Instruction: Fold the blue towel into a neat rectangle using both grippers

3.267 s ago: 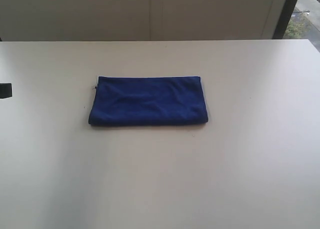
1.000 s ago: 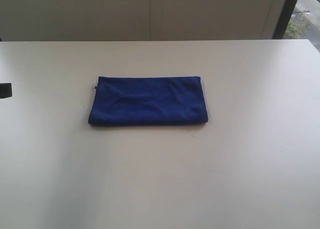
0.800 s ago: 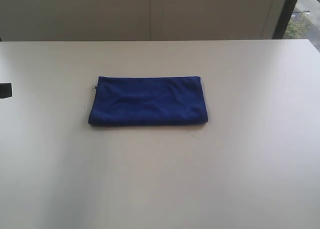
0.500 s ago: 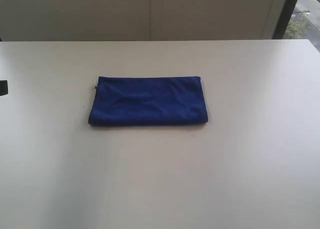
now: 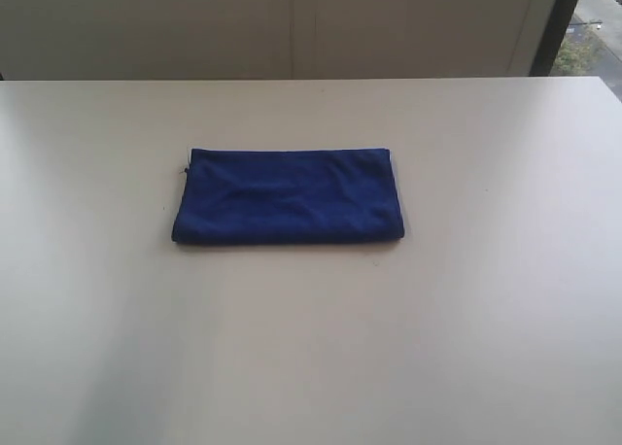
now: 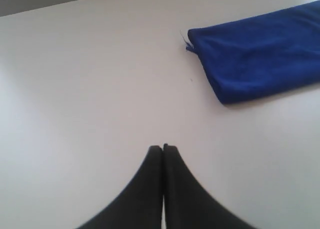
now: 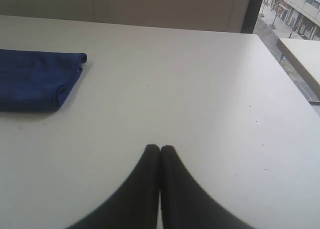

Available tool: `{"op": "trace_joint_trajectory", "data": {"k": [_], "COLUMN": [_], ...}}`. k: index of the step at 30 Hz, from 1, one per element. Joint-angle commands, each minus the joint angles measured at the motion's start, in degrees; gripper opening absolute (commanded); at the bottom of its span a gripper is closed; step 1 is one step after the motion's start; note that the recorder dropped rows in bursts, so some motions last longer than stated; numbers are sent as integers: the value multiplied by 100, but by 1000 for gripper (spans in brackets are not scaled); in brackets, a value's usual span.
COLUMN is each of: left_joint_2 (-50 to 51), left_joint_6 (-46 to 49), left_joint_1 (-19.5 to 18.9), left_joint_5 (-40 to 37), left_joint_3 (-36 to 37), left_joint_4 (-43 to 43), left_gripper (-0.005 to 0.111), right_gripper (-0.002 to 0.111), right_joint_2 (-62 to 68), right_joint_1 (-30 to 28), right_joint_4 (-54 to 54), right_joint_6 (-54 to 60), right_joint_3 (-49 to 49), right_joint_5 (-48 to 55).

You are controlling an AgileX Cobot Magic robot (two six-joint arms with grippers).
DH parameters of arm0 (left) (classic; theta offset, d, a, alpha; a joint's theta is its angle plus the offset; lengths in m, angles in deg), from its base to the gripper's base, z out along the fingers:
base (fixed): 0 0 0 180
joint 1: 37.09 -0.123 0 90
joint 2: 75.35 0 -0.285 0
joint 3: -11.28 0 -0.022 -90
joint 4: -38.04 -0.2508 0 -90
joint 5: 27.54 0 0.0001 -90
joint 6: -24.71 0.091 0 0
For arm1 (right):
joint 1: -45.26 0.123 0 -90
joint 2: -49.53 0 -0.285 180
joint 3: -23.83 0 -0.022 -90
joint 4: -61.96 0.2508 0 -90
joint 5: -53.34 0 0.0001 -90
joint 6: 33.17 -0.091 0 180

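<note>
The blue towel [image 5: 288, 195] lies folded as a flat rectangle near the middle of the white table [image 5: 311, 348], with a small thread at its far left corner. Neither gripper shows in the exterior view. In the left wrist view my left gripper [image 6: 163, 148] is shut with nothing in it, over bare table, well apart from the blue towel [image 6: 260, 49]. In the right wrist view my right gripper [image 7: 160, 148] is shut and holds nothing, and the blue towel [image 7: 35, 79] lies off to one side at a distance.
A pale wall [image 5: 292, 27] runs behind the table's far edge. A dark window frame [image 5: 559, 22] stands at the back right. Through the window, a second table edge [image 7: 300, 59] and a street show in the right wrist view.
A black arm part at the exterior view's left edge has drawn back out of the frame. The towel has not moved.
</note>
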Motion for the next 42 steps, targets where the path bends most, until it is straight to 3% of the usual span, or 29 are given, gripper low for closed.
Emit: {"op": "trace_joint_trajectory", "data": {"k": [1, 10, 16, 22, 31, 35, 42], "left_joint_2": [-796, -2541, -3379, -3419, -3419, -3419, -3419], "left_joint_6": [14, 14, 14, 62, -130, -1573, -1942], "left_joint_1": [-6, -6, -103, -296, -297, -297, -297], "left_joint_5": [96, 406, 131, 58, -311, -504, -504], "left_joint_3": [746, 1961, 2032, 2032, 2032, 2032, 2032], "left_joint_4": [16, 16, -94, -163, -152, -1317, -1427], "left_gripper": [0, 0, 0, 0, 0, 0, 0], "right_gripper": [0, 0, 0, 0, 0, 0, 0], "right_joint_2": [-34, -34, -34, -34, -34, -34, -34], "right_joint_1": [-21, -21, -21, -21, -21, -21, -21], "right_joint_4": [-7, -7, -7, 21, 21, 21, 21], "right_joint_6": [0, 0, 0, 0, 0, 0, 0], "right_joint_3": [-29, -29, -29, -29, -29, -29, -29], "right_joint_5": [-8, -8, -8, -8, -8, -8, -8]}}
